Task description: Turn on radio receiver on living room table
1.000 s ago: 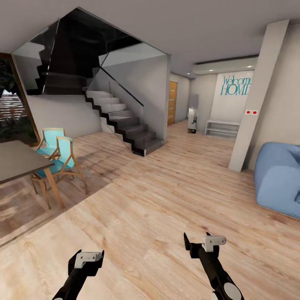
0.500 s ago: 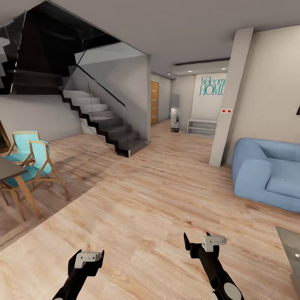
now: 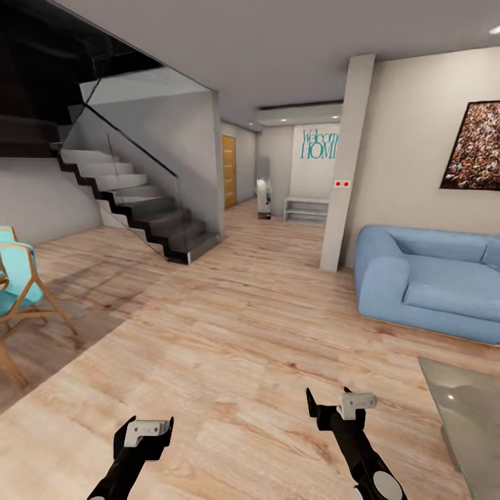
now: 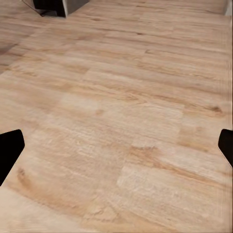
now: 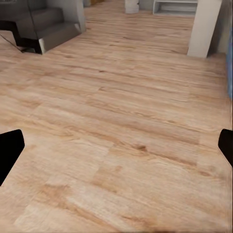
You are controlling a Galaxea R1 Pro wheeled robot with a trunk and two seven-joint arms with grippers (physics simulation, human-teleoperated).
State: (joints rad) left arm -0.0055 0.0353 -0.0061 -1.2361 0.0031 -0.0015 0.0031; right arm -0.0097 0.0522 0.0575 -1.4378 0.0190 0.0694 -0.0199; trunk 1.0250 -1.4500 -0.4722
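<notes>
I am in the living room, over its light wood floor [image 3: 229, 347]. A corner of the low table [image 3: 469, 410], glossy grey and reflective, comes in at the lower right of the head view. The radio receiver is out of view. My left gripper [image 3: 147, 426] hangs low over the floor, open and empty. In the left wrist view its dark fingertips [image 4: 9, 151] sit far apart over bare planks. My right gripper [image 3: 335, 404] is also open and empty, just left of the table's corner. Its fingertips [image 5: 9, 148] are spread wide in the right wrist view.
A blue sofa [image 3: 430, 285] stands at the right against the wall, under a dark framed picture [image 3: 476, 146]. A white pillar [image 3: 345, 167] rises beside it. A staircase with glass railing [image 3: 139, 208] is at the left, and a teal wooden chair [image 3: 17, 292] at the far left edge.
The camera has swung right: stairs, chairs and pillar slid left, the dining table left the picture, more of the sofa shows, and the wall picture and grey table corner came in. Both grippers keep their pose.
</notes>
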